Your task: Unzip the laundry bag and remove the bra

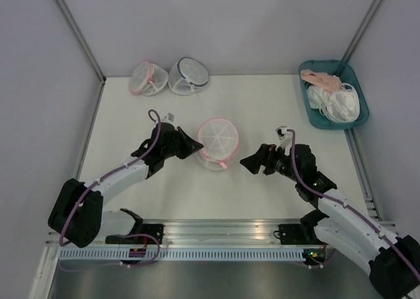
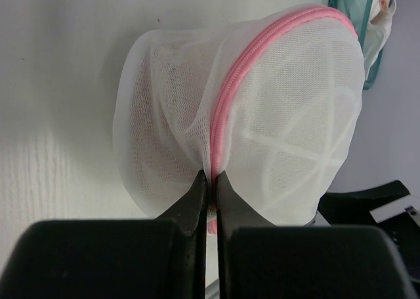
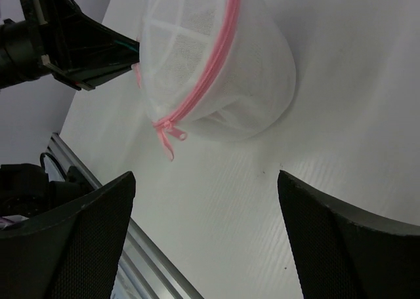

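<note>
Left tool is pinched fully shut on the pink zip rim of the laundry bag, which stands upright mid-worktop; right tool gapes wide and empty just off the bag's 3 o'clock. Judged best: hold the left pinch as anchor, close the right on the dangling zip pull at the bag's 6 o'clock, and draw it along the rim without dragging the bag; the bra is not discernible through the mesh. Path to the pull looks unobstructed; a pink-trimmed pouch and a dark-trimmed pouch at 11 o'clock, and a teal tray of pale garments at 2 o'clock, sit well apart.
</note>
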Motion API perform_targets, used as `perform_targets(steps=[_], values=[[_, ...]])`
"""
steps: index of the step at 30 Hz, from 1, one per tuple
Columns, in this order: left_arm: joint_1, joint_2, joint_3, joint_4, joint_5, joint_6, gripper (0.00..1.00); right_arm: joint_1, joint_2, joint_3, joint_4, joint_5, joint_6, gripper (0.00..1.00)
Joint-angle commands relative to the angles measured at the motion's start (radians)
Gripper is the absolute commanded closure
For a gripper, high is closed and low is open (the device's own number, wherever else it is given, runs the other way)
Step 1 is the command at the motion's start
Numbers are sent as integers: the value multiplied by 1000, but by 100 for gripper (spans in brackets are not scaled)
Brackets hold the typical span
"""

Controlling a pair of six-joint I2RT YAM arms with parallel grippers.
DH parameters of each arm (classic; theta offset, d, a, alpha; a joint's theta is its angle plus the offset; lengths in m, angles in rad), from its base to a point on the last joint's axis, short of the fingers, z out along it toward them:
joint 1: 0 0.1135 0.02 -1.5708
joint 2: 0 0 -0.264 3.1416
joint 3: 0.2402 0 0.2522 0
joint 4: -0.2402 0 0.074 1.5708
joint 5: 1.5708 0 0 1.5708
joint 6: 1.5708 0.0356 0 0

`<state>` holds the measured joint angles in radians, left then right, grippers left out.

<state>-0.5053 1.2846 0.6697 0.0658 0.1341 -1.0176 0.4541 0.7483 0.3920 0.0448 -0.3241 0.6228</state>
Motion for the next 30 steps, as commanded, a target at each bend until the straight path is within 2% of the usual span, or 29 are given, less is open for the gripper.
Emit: perform_targets(steps=[1, 6, 9, 10, 11, 14, 23, 26, 27, 30], values=[[2, -27, -21, 107, 128, -104, 98, 93, 110, 47, 98, 26, -37, 10], [2, -37, -36, 103, 156, -127, 98, 260, 203, 74, 124, 200, -63, 19], [2, -57, -47, 89, 170, -130, 98, 299, 201, 77, 148, 235, -60, 30], [2, -67, -47, 75, 161, -128, 98, 305, 200, 84, 153, 238, -61, 40], [2, -73, -47, 57, 154, -121, 98, 308, 206, 88, 155, 238, -60, 44], [2, -85, -53, 16, 139, -121, 98, 328, 232, 110, 155, 249, -64, 53], [2, -97, -78, 3, 153, -133, 98, 377, 313, 140, 198, 284, -71, 55], [2, -91, -79, 3, 157, -133, 98, 386, 318, 150, 199, 300, -77, 68], [2, -90, -81, 3, 157, -131, 98, 390, 318, 153, 198, 298, -80, 78], [2, -88, -85, 3, 156, -133, 98, 391, 315, 150, 199, 298, -81, 83]])
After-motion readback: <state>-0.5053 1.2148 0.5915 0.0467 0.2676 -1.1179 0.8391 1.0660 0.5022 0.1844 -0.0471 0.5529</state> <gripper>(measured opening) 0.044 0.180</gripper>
